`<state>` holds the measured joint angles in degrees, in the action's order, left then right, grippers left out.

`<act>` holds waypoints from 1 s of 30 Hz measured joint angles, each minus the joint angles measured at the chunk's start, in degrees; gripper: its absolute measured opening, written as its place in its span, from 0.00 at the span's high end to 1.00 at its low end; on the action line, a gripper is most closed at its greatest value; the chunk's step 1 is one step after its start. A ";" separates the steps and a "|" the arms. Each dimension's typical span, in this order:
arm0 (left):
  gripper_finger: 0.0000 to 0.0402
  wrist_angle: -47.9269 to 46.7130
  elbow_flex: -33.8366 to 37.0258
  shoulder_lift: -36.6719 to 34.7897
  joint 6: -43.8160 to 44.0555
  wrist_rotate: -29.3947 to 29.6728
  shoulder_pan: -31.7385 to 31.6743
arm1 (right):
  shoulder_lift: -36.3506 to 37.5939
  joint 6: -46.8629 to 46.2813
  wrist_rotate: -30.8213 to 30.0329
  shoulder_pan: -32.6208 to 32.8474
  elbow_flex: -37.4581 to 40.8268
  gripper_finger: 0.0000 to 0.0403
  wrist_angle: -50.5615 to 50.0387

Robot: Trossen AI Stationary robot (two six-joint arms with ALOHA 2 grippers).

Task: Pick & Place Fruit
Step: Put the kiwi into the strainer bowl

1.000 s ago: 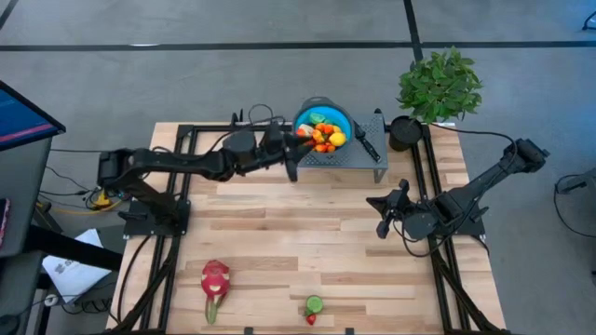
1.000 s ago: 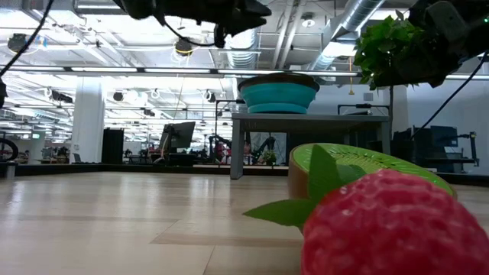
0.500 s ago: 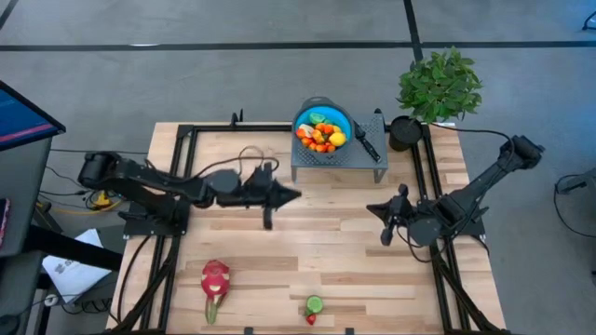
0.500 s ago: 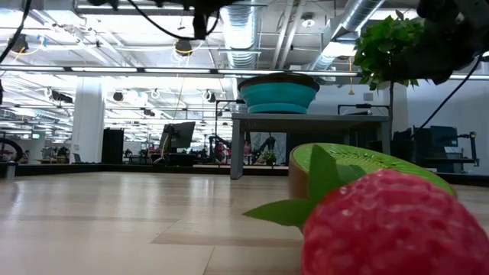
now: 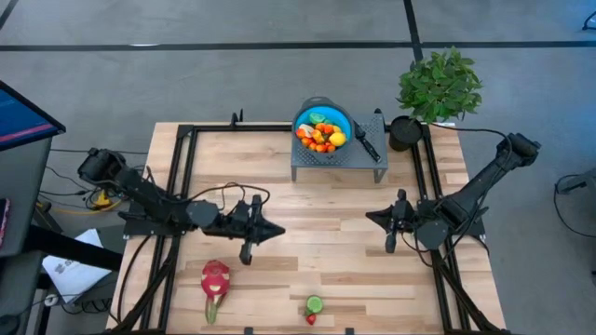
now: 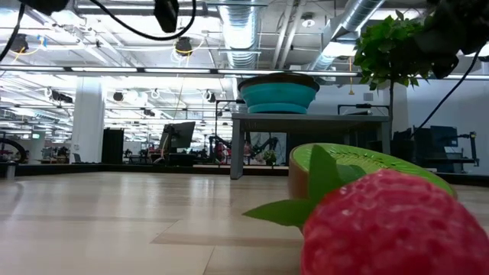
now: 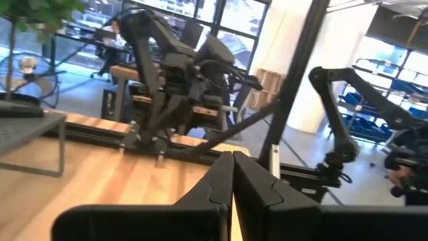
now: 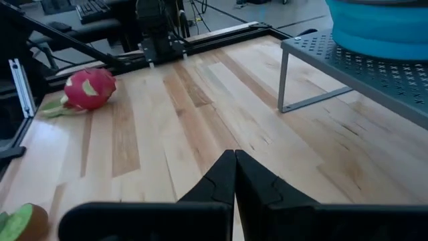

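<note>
1. Nearest the table's front edge lie a strawberry [image 5: 311, 319] and a kiwi half [image 5: 315, 303], touching; the dragon fruit [image 5: 214, 278] lies well to their left.
2. Mid-table, the left gripper [image 5: 276, 230] hovers just beyond the dragon fruit – fingers pressed together, holding nothing.
3. The right gripper [image 5: 372, 216] hangs opposite it, likewise closed and empty.
4. Farthest back, the blue bowl [image 5: 341, 119] of small fruits [image 5: 323, 136] sits on a grey rack [image 5: 372, 154], a potted plant [image 5: 438, 84] beside it.
</note>
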<state>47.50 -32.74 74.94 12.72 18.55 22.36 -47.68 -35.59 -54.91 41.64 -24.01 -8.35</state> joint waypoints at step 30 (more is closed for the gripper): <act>1.00 6.57 11.49 -5.89 6.69 8.00 -5.74 | -6.08 7.28 12.60 -1.24 -4.20 1.00 15.30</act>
<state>54.06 -21.25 69.04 19.41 26.55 16.62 -53.76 -28.32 -42.31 40.40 -28.21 6.95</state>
